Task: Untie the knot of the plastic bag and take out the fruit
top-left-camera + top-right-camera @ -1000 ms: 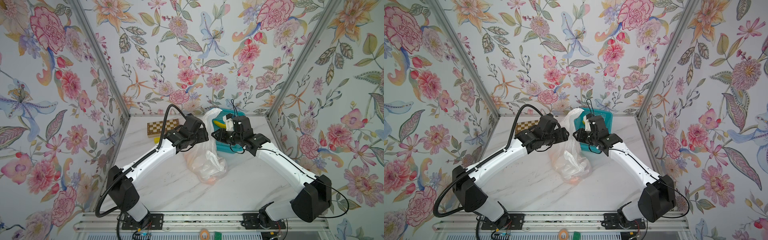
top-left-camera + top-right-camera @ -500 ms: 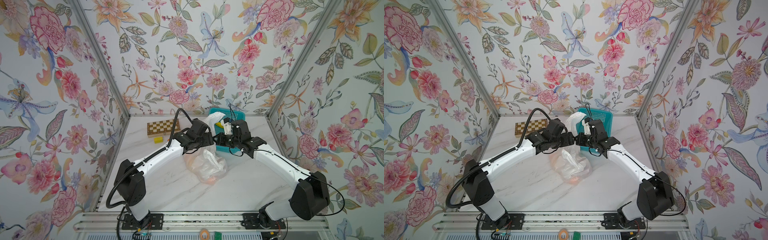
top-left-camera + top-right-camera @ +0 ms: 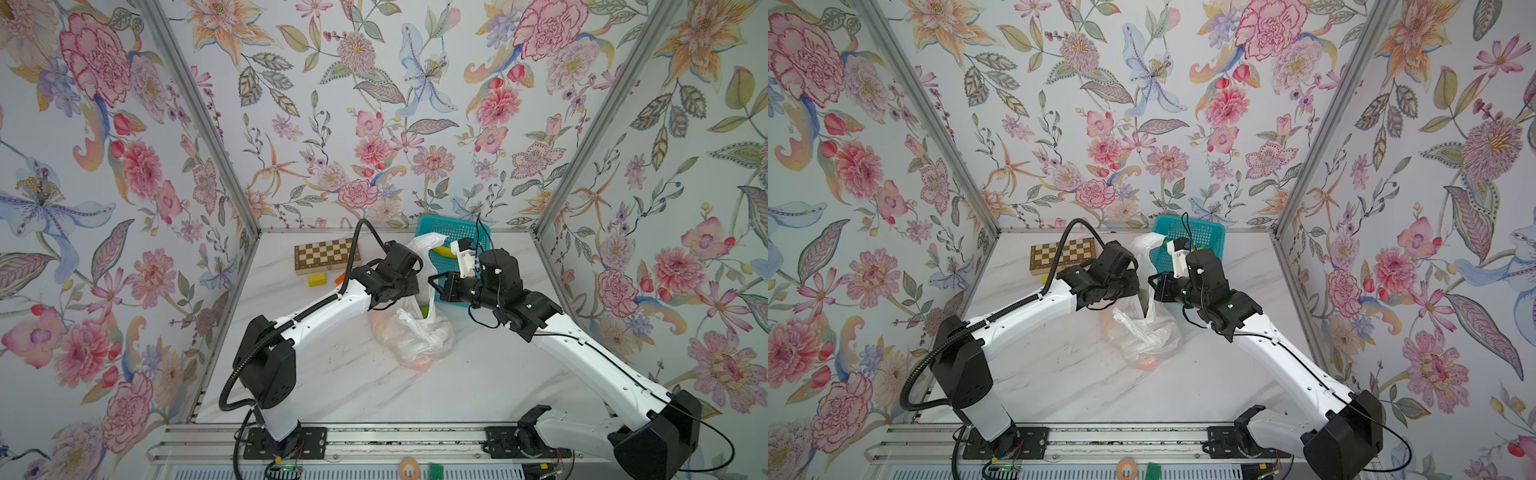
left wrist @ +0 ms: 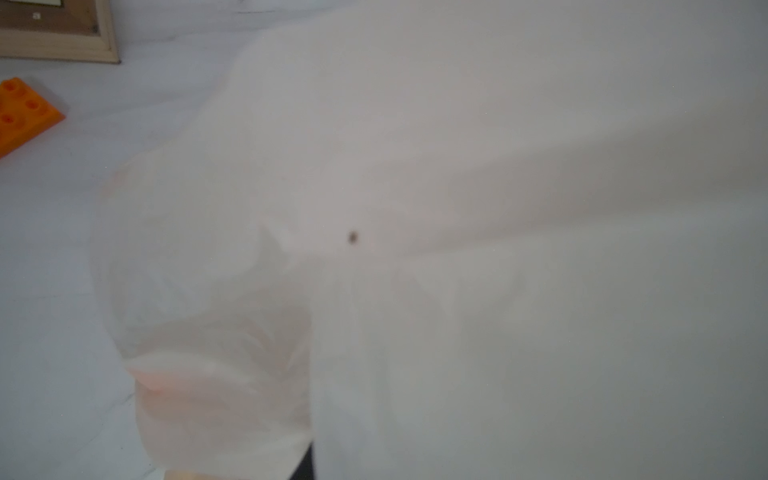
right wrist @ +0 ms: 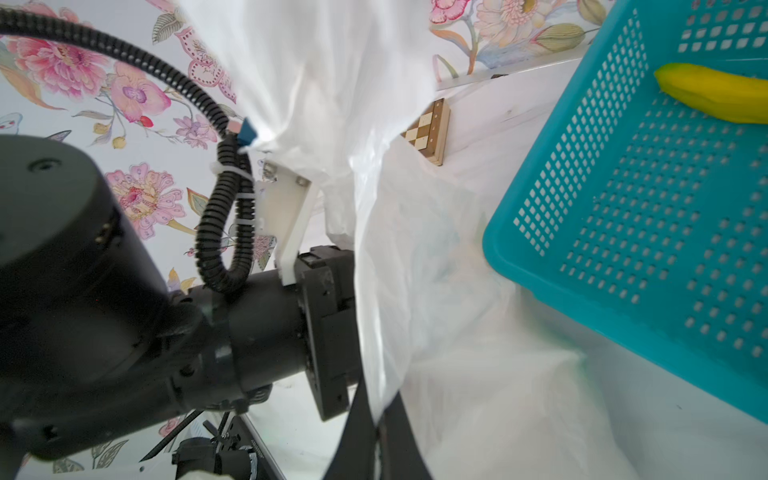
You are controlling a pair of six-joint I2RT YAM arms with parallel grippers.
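Plastic bag (image 3: 415, 336) sits on the desk (image 3: 332, 386) just below both hands, and its loose top rises between them. The right hand (image 5: 376, 424) is pressed together on a fold of the film. The left hand (image 3: 417, 287) lies against the film on the opposite side, but the film hides its fingers, so I cannot tell whether it pinches. I cannot pick out the knot. The step looks like parting the bag's neck. Pull the two sides apart slowly and level, and let the fruit (image 3: 420, 363) weigh the bag down so the thin film does not tear.
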